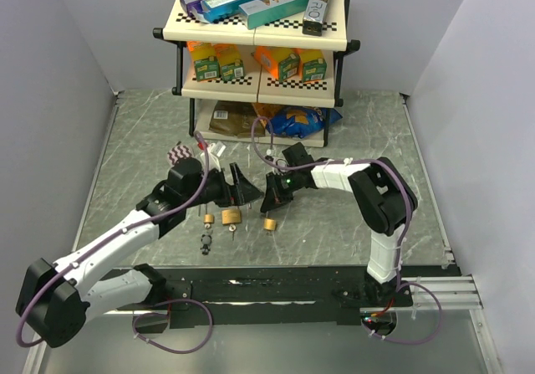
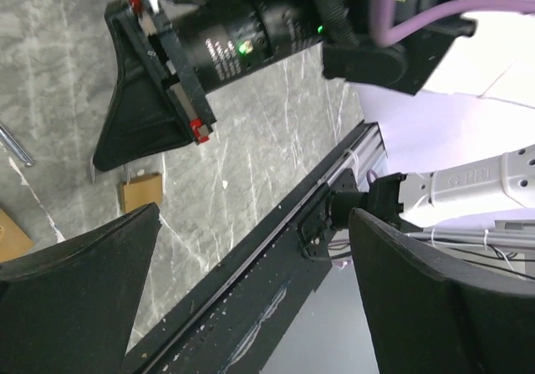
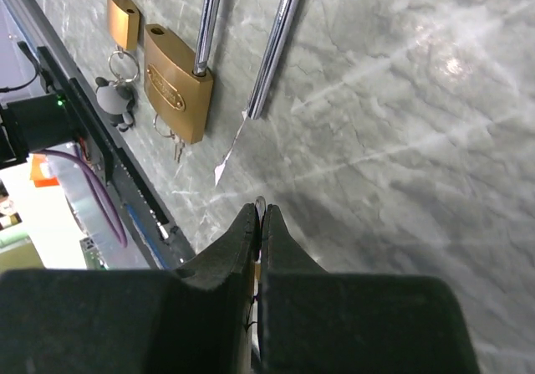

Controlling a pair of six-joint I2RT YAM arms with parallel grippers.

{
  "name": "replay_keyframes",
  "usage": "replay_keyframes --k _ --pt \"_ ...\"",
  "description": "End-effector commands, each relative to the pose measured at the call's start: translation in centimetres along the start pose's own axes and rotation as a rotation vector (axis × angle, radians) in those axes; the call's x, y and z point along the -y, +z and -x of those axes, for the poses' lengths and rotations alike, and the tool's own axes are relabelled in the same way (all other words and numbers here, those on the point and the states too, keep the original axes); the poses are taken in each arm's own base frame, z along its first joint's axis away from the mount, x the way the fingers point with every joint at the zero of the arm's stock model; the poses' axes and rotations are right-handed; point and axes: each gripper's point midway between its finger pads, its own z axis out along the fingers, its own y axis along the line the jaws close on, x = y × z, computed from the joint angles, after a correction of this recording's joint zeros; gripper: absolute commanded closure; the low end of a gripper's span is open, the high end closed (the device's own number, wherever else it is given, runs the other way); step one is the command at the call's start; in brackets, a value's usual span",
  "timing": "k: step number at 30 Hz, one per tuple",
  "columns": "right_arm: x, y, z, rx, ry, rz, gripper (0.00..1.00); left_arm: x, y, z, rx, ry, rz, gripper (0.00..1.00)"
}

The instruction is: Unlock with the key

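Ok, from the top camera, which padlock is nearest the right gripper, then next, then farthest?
1. The right padlock, just below the right gripper.
2. The middle padlock, further left in the row.
3. The left padlock, at the row's far left end.

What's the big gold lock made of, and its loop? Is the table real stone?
The padlock body looks like brass: yellow-gold with a dull shine. Its shackle looks like polished steel, silvery and mirror-bright. The table shows grey marble veins and glare, but could be a printed sheet.
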Motion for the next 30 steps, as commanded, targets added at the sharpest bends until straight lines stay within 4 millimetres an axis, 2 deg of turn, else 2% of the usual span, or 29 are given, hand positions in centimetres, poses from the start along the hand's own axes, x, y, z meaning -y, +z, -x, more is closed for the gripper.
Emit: replay_keyframes --k 1,15,21,22,24,25,27,30 --pt "-0.7 1.1 1.0 0.049 -0.099 0.062 1.00 0.1 -0.9 1.5 0.084 0.055 0.001 0.01" --pt "1.5 2.0 2.0 0.037 -0.213 -0.010 1.00 -1.0 -2.2 2.2 0.139 0.055 0.018 0.01" --pt "1.3 1.9 3.2 0.054 -0.234 -0.033 0.87 -2.3 -2.5 2.5 0.159 0.032 0.089 0.00" --pt "1.3 1.8 3.4 0.057 -0.238 -0.033 0.82 -2.3 -2.5 2.6 0.166 0.030 0.092 0.03" --pt "1.0 1.7 3.5 0.058 -0.245 -0.028 0.76 -2.5 -2.6 3.0 0.183 0.020 0.101 0.04" --pt "0.8 1.6 3.6 0.061 -0.250 -0.024 0.67 -2.5 -2.5 3.0 0.188 0.017 0.105 0.04" --pt "0.6 1.3 3.6 0.068 -0.254 -0.025 0.57 -2.8 -2.6 3.4 0.206 0.012 0.121 0.04" --pt "0.4 0.8 4.0 0.086 -0.262 -0.032 0.50 -3.1 -2.7 3.9 0.227 0.007 0.150 0.04"
